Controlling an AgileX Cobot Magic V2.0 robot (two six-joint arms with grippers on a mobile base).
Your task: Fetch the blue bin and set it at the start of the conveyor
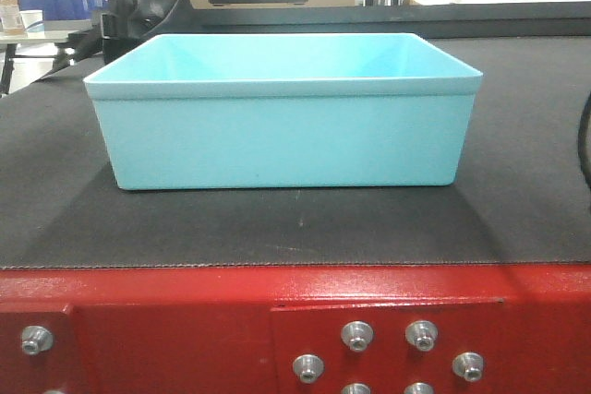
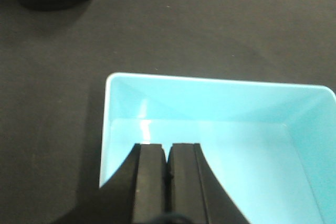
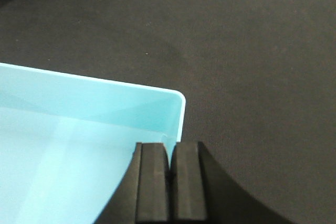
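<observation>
The black belt [image 1: 517,200] with its red frame [image 1: 185,320] carries the blue bin [image 1: 282,126], upright near the front edge. The left gripper [image 2: 168,153] hangs over the bin's inside, jaws pressed together, gripping nothing. The right gripper [image 3: 169,153] is closed likewise at the bin's corner; contact cannot be told.

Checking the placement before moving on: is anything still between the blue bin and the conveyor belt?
Nothing visible. The blue bin already sits flat on the black belt, behind the red frame. The left claw is over the bin's inside, the right one at its corner.
</observation>
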